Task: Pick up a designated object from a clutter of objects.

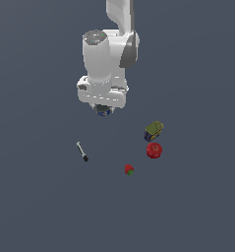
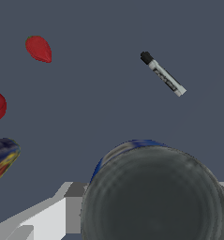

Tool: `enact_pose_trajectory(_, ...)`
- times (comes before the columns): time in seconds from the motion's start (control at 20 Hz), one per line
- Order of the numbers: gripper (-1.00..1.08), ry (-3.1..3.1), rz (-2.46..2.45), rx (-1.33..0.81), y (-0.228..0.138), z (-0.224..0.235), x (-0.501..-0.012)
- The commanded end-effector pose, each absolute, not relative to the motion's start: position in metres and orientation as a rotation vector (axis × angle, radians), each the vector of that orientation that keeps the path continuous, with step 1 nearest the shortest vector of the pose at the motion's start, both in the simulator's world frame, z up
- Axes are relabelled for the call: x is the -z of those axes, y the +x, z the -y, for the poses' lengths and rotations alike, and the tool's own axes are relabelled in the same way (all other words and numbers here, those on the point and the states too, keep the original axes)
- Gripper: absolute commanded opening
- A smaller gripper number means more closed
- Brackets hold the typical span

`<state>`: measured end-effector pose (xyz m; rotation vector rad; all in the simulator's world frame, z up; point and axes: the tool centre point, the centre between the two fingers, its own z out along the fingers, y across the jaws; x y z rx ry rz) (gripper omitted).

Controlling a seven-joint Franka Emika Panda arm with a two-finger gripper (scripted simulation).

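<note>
I see the white Panda arm's hand (image 1: 103, 109) hanging over the flat dark grey-blue worktop (image 1: 35, 206), pointing straight down. The small squat round can with a dark grey top and blue lower rim (image 1: 103, 111) sits right under the hand, mostly hidden in the exterior view; only a sliver of dark and blue shows below the white housing. In the wrist view that can (image 2: 153, 192) fills the near part of the frame, its round dark grey face turned toward the camera, blue rim peeking out behind it. So its short axis runs along the hand's own line, roughly vertical; it has no real long axis, being squat. It sits tight between the white finger bases, so I read the hand as clenched on it, though the fingertips are hidden. I cannot tell if the can touches the worktop.

Rest of the clutter lies well apart from the hand. Thin grey stick with a black tip (image 1: 82, 151) lies flat, toward the exterior view's left. Olive-yellow and blue can (image 1: 154, 131) lies tilted toward the exterior view's right, the red apple (image 1: 154, 150) just beside it. Small red strawberry (image 1: 129, 170) sits near the apple.
</note>
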<state>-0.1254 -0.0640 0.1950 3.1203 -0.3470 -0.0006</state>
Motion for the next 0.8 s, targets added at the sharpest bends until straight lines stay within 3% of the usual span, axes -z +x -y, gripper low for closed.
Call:
enact_pose_trajectory(0.0, -1.0, 3.12, 0.347, 0.001, -0.123, 0.063, -0.217)
enact_pose_trajectory(0.75, -1.0, 3.122, 0.345, 0.0, -0.107, 0.055, -0.339)
